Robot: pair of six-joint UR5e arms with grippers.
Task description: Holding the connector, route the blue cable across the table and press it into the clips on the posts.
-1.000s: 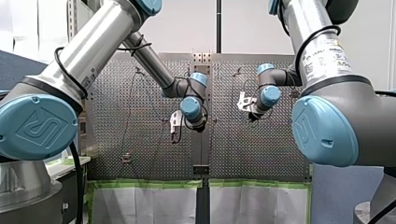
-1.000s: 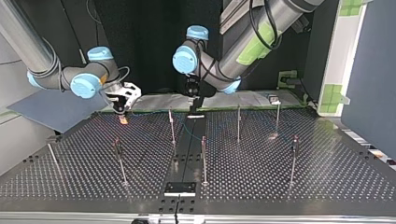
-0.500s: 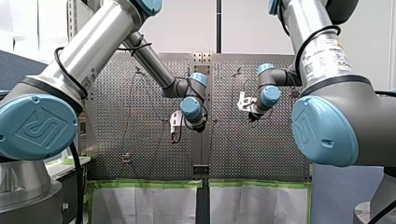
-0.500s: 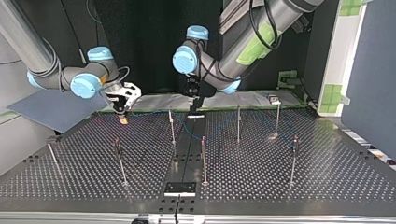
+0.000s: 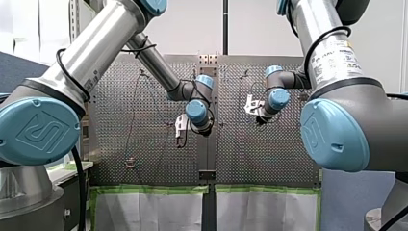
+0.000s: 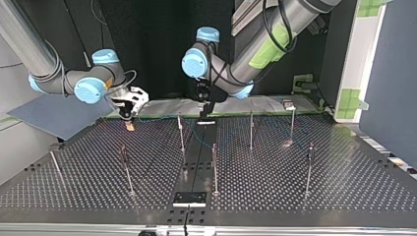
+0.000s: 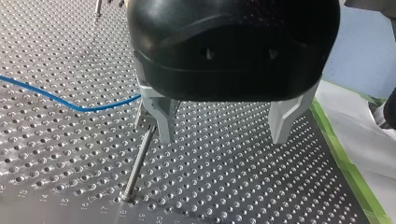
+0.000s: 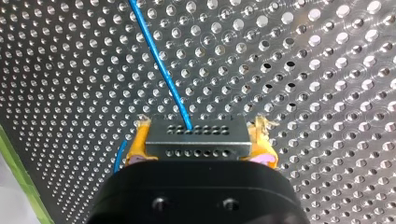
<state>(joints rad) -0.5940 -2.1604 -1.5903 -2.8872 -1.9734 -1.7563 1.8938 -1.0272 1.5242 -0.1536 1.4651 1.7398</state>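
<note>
In the right wrist view my right gripper (image 8: 200, 148) is shut, its yellow pads (image 8: 136, 145) clamping a metal connector (image 8: 196, 133). The blue cable (image 8: 159, 65) leaves the connector and runs ahead over the perforated table. In the top view this gripper (image 6: 129, 118) hangs low at the far left. My left gripper (image 7: 222, 140) is open with nothing between its metal fingers (image 7: 163, 119). A thin post (image 7: 137, 163) stands just beside one finger, and the blue cable (image 7: 70, 105) reaches the post's top. In the top view my left gripper (image 6: 204, 110) is near the far middle.
Several thin posts (image 6: 215, 169) stand across the perforated table (image 6: 344, 187). A black plate (image 6: 189, 198) is bolted at the near middle edge in the top view. Green tape (image 7: 348, 168) marks the table's border beside my left gripper.
</note>
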